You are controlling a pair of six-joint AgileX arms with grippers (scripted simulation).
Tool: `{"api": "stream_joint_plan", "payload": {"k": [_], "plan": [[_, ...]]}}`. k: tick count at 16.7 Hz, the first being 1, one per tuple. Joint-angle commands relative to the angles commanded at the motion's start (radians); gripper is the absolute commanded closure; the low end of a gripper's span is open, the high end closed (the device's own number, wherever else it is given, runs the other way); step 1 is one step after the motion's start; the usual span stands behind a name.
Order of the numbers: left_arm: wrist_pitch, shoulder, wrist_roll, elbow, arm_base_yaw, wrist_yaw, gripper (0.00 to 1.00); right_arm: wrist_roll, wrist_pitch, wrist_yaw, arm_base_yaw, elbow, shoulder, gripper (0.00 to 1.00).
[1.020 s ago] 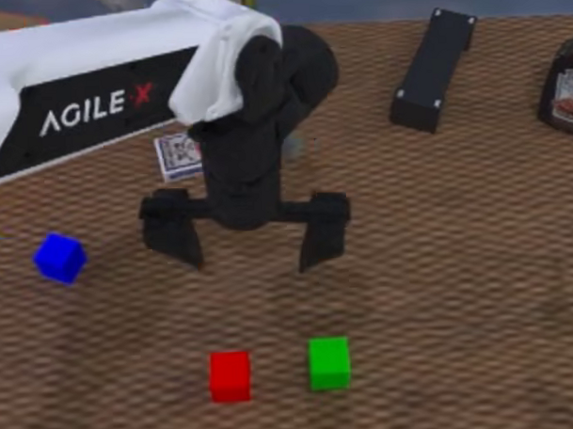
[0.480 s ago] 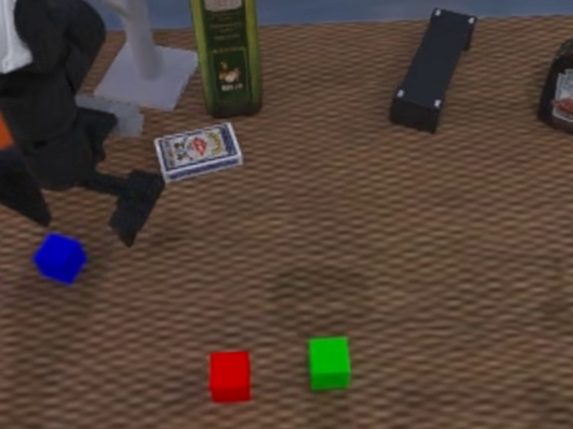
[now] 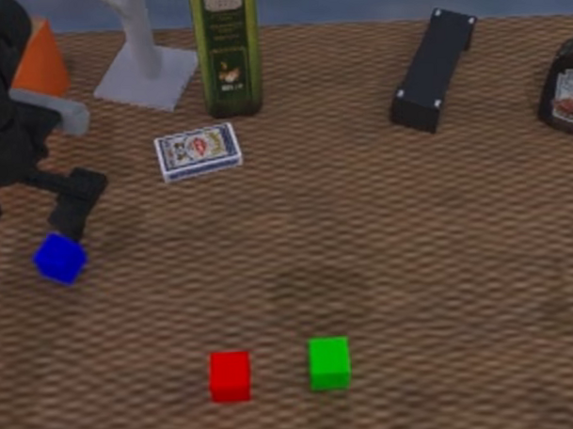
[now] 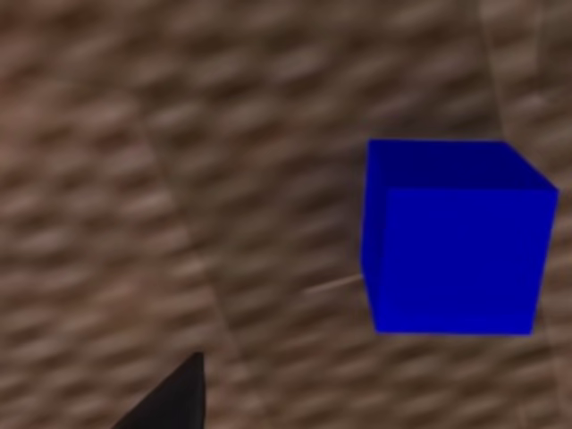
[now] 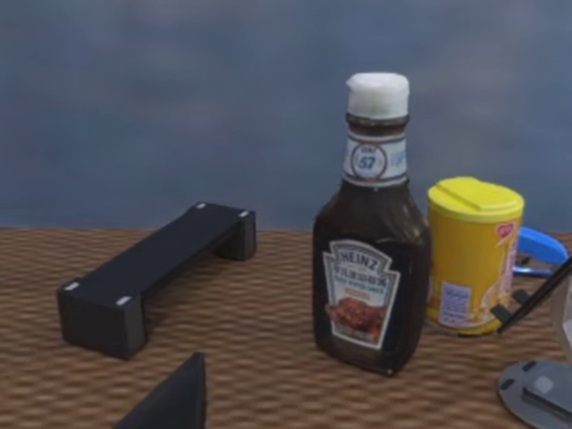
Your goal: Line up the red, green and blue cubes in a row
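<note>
The blue cube (image 3: 59, 257) lies near the table's left edge. The red cube (image 3: 230, 376) and the green cube (image 3: 329, 363) sit side by side near the front, a small gap between them. My left gripper (image 3: 23, 216) hovers open just behind the blue cube, one finger (image 3: 75, 199) in view and the other cut off by the left edge. In the left wrist view the blue cube (image 4: 456, 241) sits apart from the single visible fingertip (image 4: 174, 402). My right gripper is outside the top view; its wrist view shows one fingertip (image 5: 174, 398) with nothing held.
A playing-card box (image 3: 199, 152), a green bottle (image 3: 226, 52), a white stand (image 3: 147, 61) and an orange box (image 3: 41, 58) stand at the back left. A black bar (image 3: 434, 68) and a sauce bottle (image 3: 569, 84) are at the back right, beside a yellow tub (image 5: 469, 255).
My left arm has swung from the table's middle to the far left, ending just behind the blue cube. All three cubes stay where they were.
</note>
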Motion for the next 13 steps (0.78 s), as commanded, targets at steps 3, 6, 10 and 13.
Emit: {"api": "stream_joint_plan", "payload": {"k": [3,6,10,13], "plan": [[0.015,0.010,-0.002,-0.007,-0.003,-0.001,0.00,0.000,0.000,0.000,0.000,0.000,0.000,0.00],[0.105,0.046,-0.001,-0.060,-0.001,0.000,0.00,0.000,0.000,0.000,0.000,0.000,0.000,0.00],[0.267,0.112,0.003,-0.151,0.001,0.001,0.00,0.000,0.000,0.000,0.000,0.000,0.000,0.00],[0.322,0.137,0.004,-0.185,0.002,0.001,0.00,0.000,0.000,0.000,0.000,0.000,0.000,0.00]]}}
